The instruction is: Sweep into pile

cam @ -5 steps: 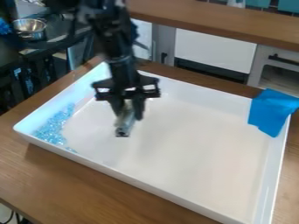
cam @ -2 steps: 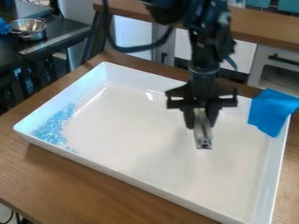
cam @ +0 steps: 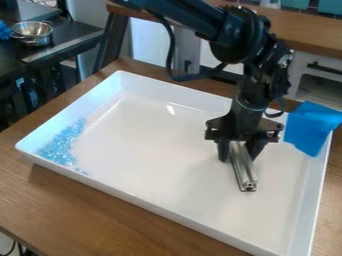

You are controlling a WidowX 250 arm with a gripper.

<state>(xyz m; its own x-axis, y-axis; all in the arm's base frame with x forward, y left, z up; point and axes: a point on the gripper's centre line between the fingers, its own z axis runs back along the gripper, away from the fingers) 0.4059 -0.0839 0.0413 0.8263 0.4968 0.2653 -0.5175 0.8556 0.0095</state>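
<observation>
Right now we have our gripper over the right half of the white tray, its jaws closed around a silvery metal bar. We hold the bar at a slant, its free end pointing toward the near side of the tray; whether it touches the tray floor, we cannot tell. Well apart from it, we see the small light-blue pieces inside the tray, spread in a loose band along the left wall, with a few strays at the near end. We have the tray on a wooden surface, and a bright blue cloth hangs over its far right corner. Beyond the tray, at the upper left, we see a metal pot on a dark table.
</observation>
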